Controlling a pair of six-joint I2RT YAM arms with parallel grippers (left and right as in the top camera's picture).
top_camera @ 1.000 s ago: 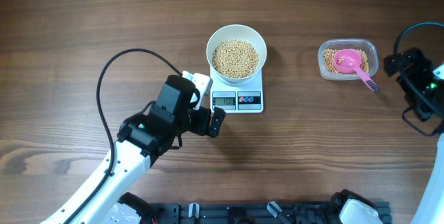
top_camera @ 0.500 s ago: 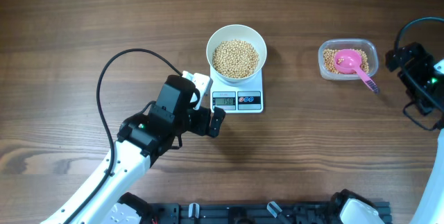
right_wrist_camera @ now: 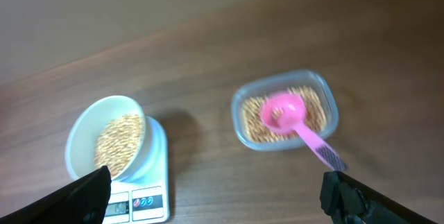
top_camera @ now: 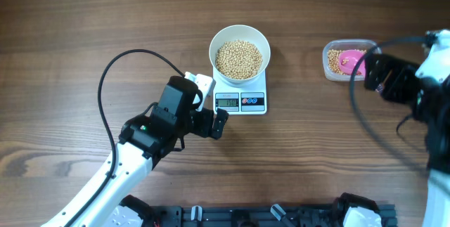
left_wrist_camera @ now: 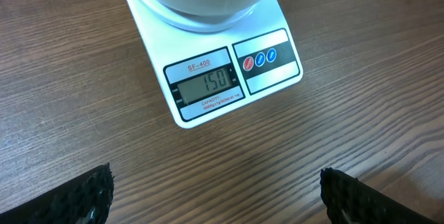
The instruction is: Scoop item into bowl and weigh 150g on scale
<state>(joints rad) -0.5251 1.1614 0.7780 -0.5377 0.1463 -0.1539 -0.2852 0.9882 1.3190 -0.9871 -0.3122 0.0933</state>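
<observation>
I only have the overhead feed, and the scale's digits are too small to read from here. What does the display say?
Observer: The left wrist view shows the scale reading 150, with the bowl sitting on it.
Operator: Is the scoop in the tub? It's partly hidden for me.
Observer: Yes. From the right wrist, the pink scoop lies in the clear tub, handle poking out over the rim.
Operator: Anything in the right claw?
Observer: No, the right claw is open and empty.
</observation>
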